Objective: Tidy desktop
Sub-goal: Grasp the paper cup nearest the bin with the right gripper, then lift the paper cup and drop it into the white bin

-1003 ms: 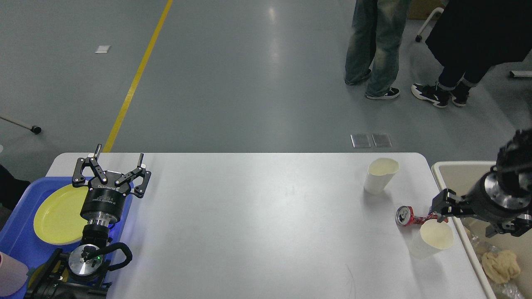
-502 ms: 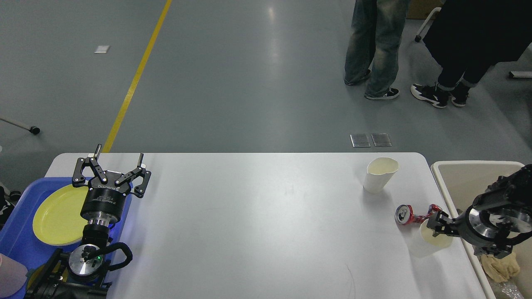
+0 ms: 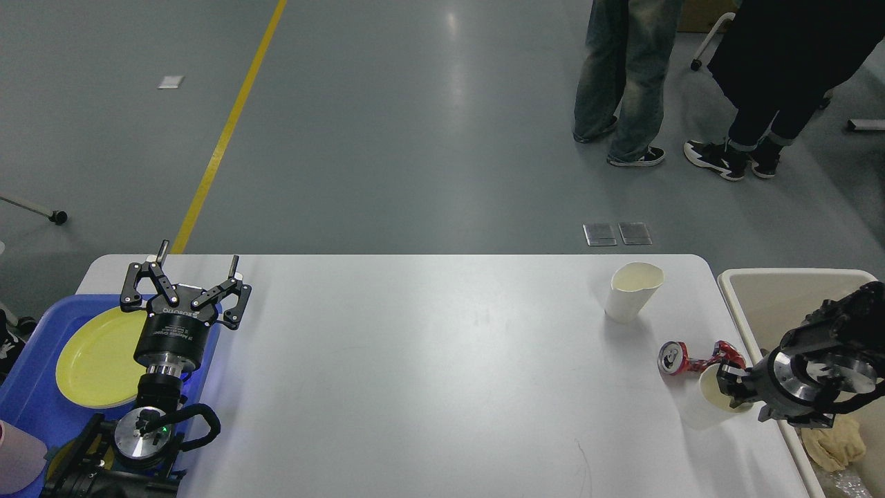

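Right gripper, jaw state indiscernible, is reaching at a paper cup beside the crushed can, risking toppling it; left gripper is hovering wide open.

- The wide white bench lies bare across its middle, from the left hand to the cups on the right; a hand could sweep there freely.
- At the far right corner stands an upright white paper cup with a dented rim, with open bench all round it.
- Nearer, a crushed red drink can lies on its side, just beside a second white paper cup; the gap between them is tight.
- The right hand sits at that second cup's rim, blocking its right side.
- A beige plastic bin bounds the bench's right edge.
- A blue tray with a yellow plate bounds the left.
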